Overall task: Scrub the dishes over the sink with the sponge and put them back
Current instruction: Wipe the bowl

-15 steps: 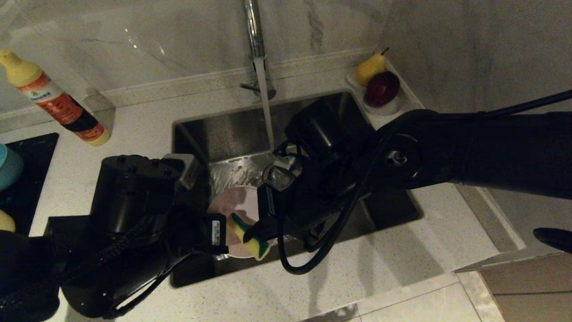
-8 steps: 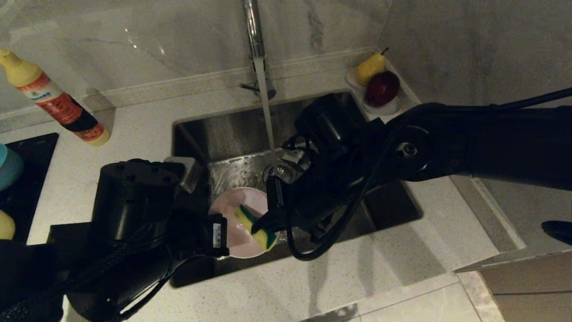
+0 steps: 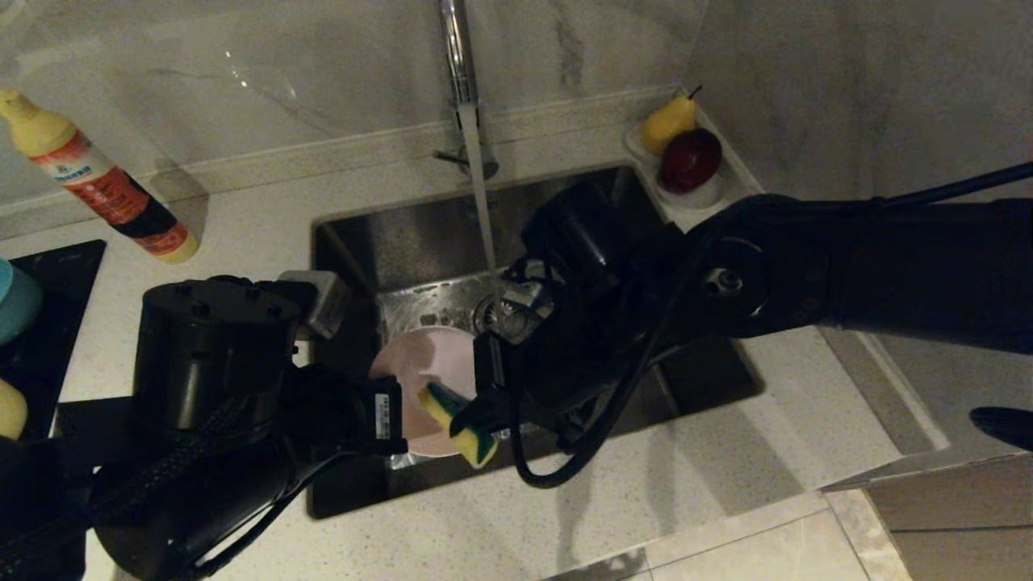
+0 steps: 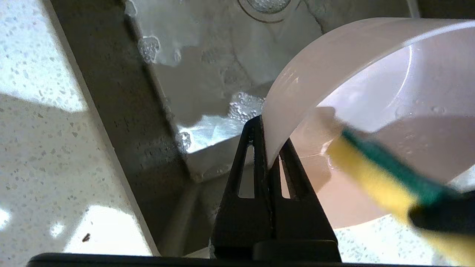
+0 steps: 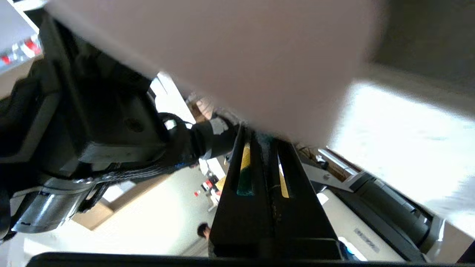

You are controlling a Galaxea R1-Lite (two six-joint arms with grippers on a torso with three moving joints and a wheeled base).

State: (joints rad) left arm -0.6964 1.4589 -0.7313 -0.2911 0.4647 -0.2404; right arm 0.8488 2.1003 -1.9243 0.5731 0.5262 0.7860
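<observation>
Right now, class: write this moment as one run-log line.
left gripper: shut on pink bowl rim | right gripper: shut on sponge, against bowl | over sink | tap running

Pale pink on the bowl (image 3: 424, 363), yellow foam with a dark green scouring face on the sponge (image 3: 456, 424). Brushed silver steel for the sink (image 3: 403, 234), chrome on the tap (image 3: 456, 48), white speckled stone across the table (image 3: 242, 218), grey-veined white marble up the wall (image 3: 323, 64). Yellow cap and red-orange, black-banded label on the bottle (image 3: 97, 181), yellow pear (image 3: 668, 121) beside a dark red apple (image 3: 690, 159), both arms matte black.
</observation>
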